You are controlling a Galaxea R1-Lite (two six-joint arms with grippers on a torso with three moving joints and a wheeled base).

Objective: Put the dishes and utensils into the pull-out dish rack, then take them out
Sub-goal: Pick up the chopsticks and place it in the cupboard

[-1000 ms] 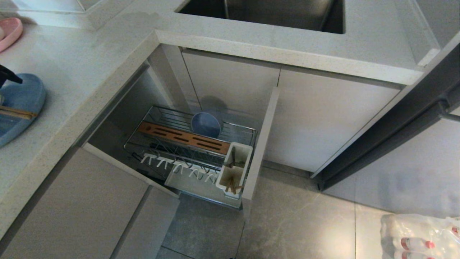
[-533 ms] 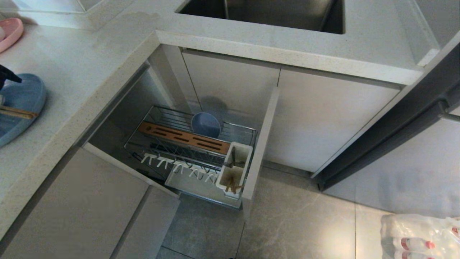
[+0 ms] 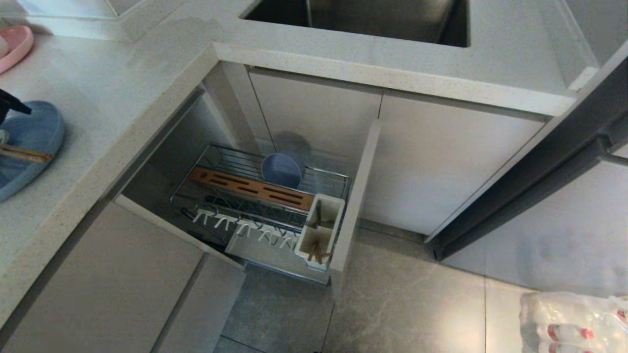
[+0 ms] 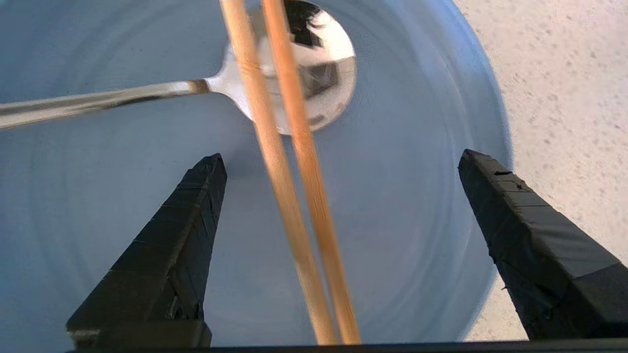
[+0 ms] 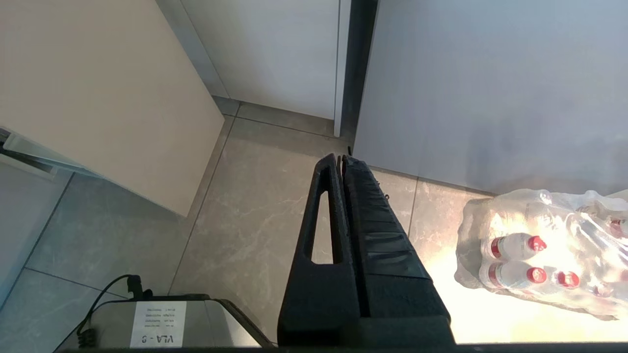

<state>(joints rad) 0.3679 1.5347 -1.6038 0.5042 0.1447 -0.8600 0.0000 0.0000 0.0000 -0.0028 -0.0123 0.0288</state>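
On the counter at the far left lies the light-blue plate (image 3: 29, 142) (image 4: 417, 206). Two wooden chopsticks (image 4: 289, 162) and a silver spoon (image 4: 314, 73) rest on it. My left gripper (image 4: 341, 154) hovers open just above the plate, with the chopsticks lying between its fingers and untouched. Only a black tip of that arm (image 3: 13, 105) shows in the head view. Below the counter, the pull-out dish rack (image 3: 235, 153) is drawn out. The light-blue bowl (image 3: 280, 170) stands in it behind the wooden strip (image 3: 250, 186). Its white utensil cup (image 3: 321, 230) holds chopsticks (image 3: 319, 252). My right gripper (image 5: 342, 158) hangs shut over the floor.
A pink plate (image 3: 17, 44) sits at the counter's far left corner. The sink (image 3: 363, 19) is at the back. The rack's beige front panel (image 3: 355, 196) stands out into the floor space. A wrapped pack of bottles (image 3: 574, 321) lies on the floor at right.
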